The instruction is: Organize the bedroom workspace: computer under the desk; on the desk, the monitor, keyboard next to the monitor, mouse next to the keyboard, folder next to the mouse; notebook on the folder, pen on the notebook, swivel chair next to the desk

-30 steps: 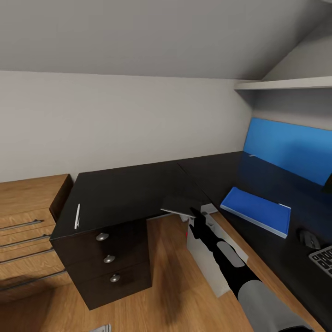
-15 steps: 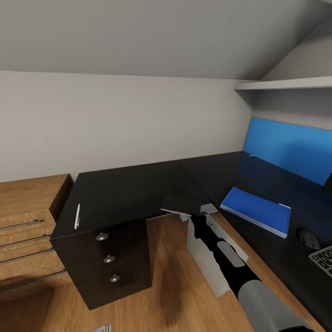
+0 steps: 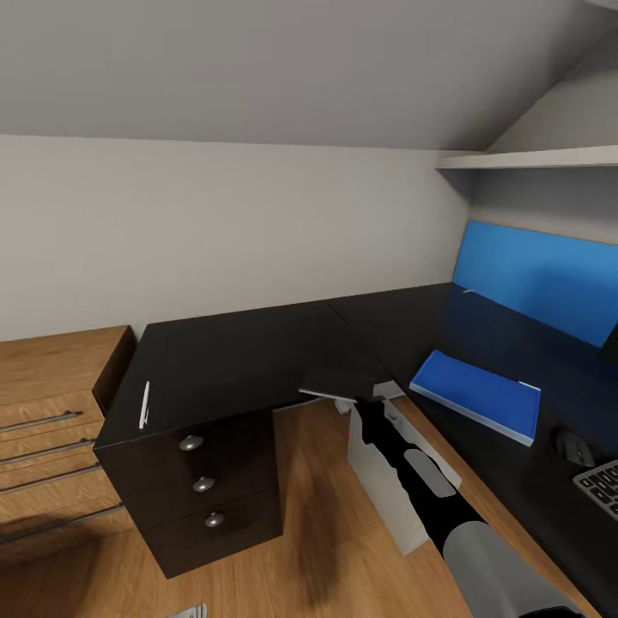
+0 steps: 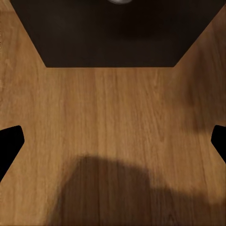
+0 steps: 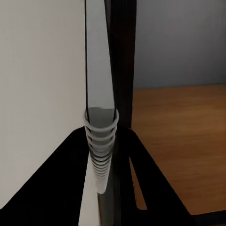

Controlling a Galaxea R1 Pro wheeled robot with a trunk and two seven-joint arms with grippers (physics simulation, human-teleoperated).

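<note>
My right gripper [image 3: 367, 402] is shut on the thin grey notebook [image 3: 337, 374], which hangs at the inner corner of the black L-shaped desk [image 3: 223, 352]; I cannot tell whether it touches the top. In the right wrist view the notebook [image 5: 100, 84] is edge-on, its wire spiral between the black fingers [image 5: 61, 181]. The white pen [image 3: 143, 403] lies at the desk's left edge. On the right wing lie the blue folder [image 3: 476, 393], the mouse [image 3: 573, 446] and a keyboard corner [image 3: 605, 487]. The grey computer [image 3: 382, 476] stands under the desk. My left gripper [image 4: 113, 141] hangs open over wood floor.
A dark drawer unit with silver knobs [image 3: 203, 483] carries the desk's left end, and its base shows [image 4: 113, 42] in the left wrist view. A light-wood chest of drawers [image 3: 47, 412] stands left of it. A blue wall panel [image 3: 541, 287] and a shelf [image 3: 532, 159] sit behind the right wing.
My right gripper has closed on the notebook. The head view has tilted a touch. The pen, folder, mouse and keyboard have stayed put.
</note>
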